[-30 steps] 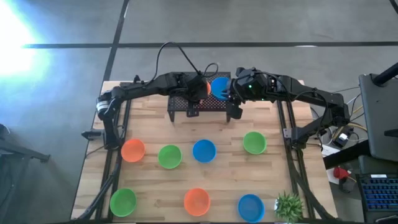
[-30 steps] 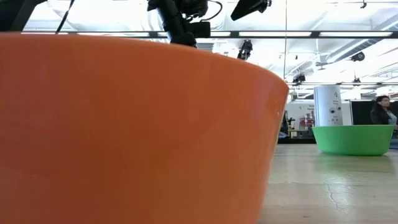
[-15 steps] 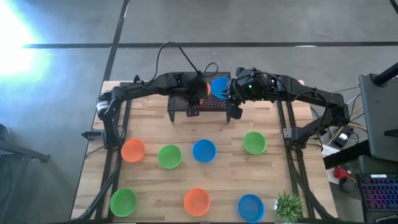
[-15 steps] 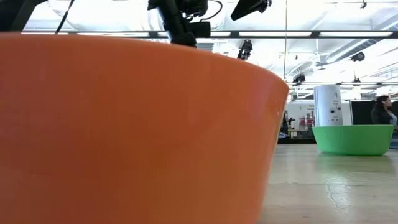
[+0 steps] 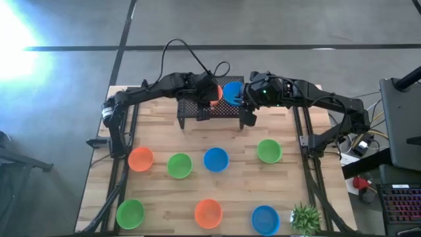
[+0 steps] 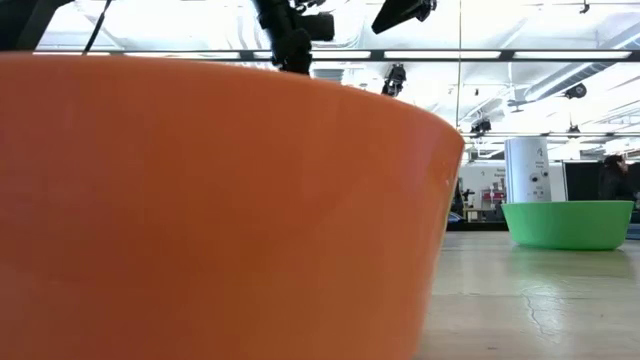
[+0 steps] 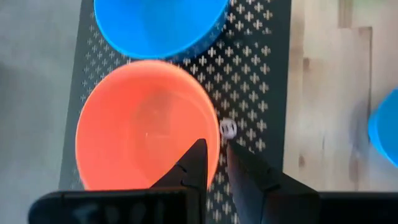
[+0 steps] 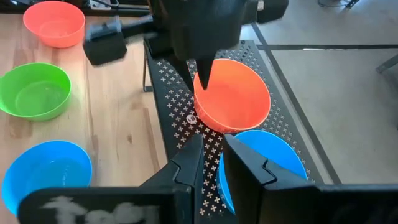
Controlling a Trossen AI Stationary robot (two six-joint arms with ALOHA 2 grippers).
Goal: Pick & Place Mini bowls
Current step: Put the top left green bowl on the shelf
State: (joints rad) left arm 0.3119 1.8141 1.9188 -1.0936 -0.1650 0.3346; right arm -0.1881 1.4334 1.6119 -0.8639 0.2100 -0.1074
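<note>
A black perforated rack (image 5: 209,113) stands at the table's far middle. An orange-red mini bowl (image 5: 215,94) and a blue mini bowl (image 5: 231,91) rest side by side on its top. My left gripper (image 7: 216,152) hangs over the near rim of the orange-red bowl (image 7: 146,124), its fingers a narrow gap apart and clear of the bowl. My right gripper (image 8: 213,146) hovers above the rim of the blue bowl (image 8: 267,158), also narrowly open, with the rack (image 8: 168,93) showing between its fingers. From the right wrist, the left gripper (image 8: 202,81) points down at the orange-red bowl (image 8: 233,93).
Several more mini bowls stand on the wooden table: orange-red (image 5: 140,158), green (image 5: 179,165), blue (image 5: 216,158) and green (image 5: 268,150) in a row, then green (image 5: 130,212), orange-red (image 5: 208,212) and blue (image 5: 265,218) near the front. A small potted plant (image 5: 306,216) stands at the near right corner.
My left gripper has risen above the orange-red bowl on the rack. The bowl stays where it was on the rack and shows more fully from above. My right gripper has kept still.
</note>
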